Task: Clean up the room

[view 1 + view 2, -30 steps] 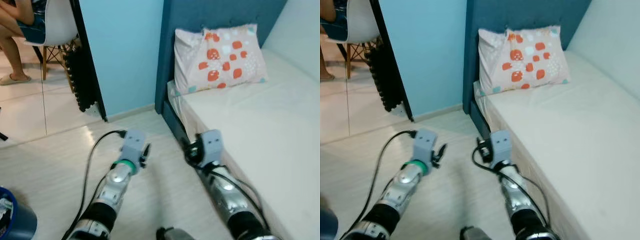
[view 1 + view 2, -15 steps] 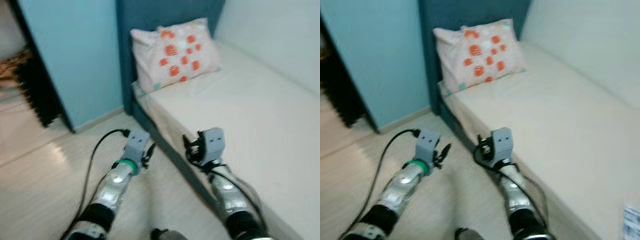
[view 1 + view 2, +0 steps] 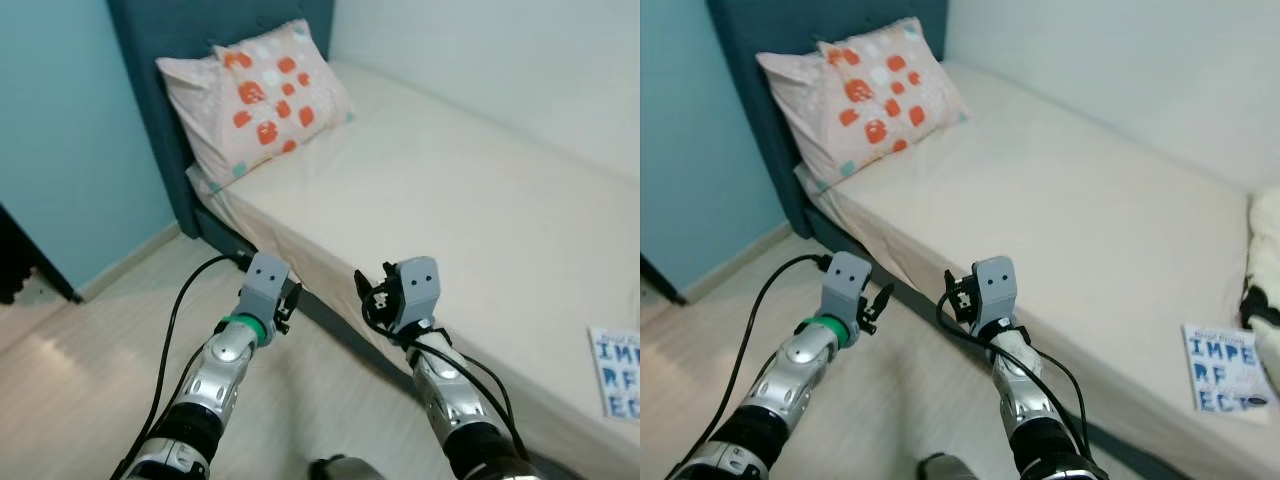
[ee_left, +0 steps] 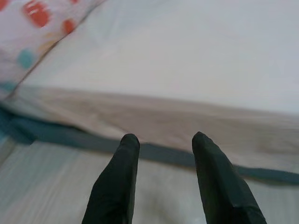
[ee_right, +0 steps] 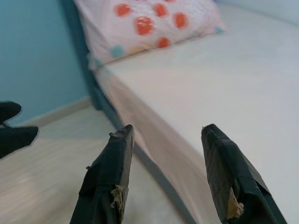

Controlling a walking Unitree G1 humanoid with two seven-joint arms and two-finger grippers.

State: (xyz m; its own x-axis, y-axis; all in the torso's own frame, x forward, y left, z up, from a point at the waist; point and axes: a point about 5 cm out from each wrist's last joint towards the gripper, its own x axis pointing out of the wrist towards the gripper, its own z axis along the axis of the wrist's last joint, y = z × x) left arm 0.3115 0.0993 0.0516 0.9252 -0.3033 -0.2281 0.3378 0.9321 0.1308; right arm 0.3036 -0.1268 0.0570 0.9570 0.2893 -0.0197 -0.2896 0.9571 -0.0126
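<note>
Bedroom scene w/ pale wood-look plank floor [image 3: 90, 400], smooth and a bit glossy, running up to the bed [image 3: 1080, 240], which serves as landmark. Nearest the camera, both silver arms reach fwd side by side. Left end effector [image 4: 163, 140] hovers over the floor just short of the bed's side edge; its two long black fingers [image 4: 117, 182] stand apart, nothing betw them, so open & empty. A green ring sits on that wrist, black cable looping back along the arm. Right end effector [image 5: 163, 133] hovers at the bed's side edge, tapered black fingers [image 5: 110, 182] spread wide, also open & empty; worn patches show at the finger tips.

Bed: flat mattress under a smooth cream sheet, dark blue-grey base strip along the bottom. On the sheet near the bed's side edge, right of the right arm, lies a thin flat book [image 3: 1225, 372], white cover w/ big blue block letters. Just beyond it, at the frame edge, a fluffy white-and-black soft thing [image 3: 1265, 270], can't tell what. Far end of the bed: plump rectangular pillow [image 3: 865, 85], pale pink fabric w/ orange, white, teal spots, leaning on a padded dark teal headboard [image 3: 150, 60]. Light blue wall [image 3: 50, 140] left of the headboard, white wall behind the bed.
</note>
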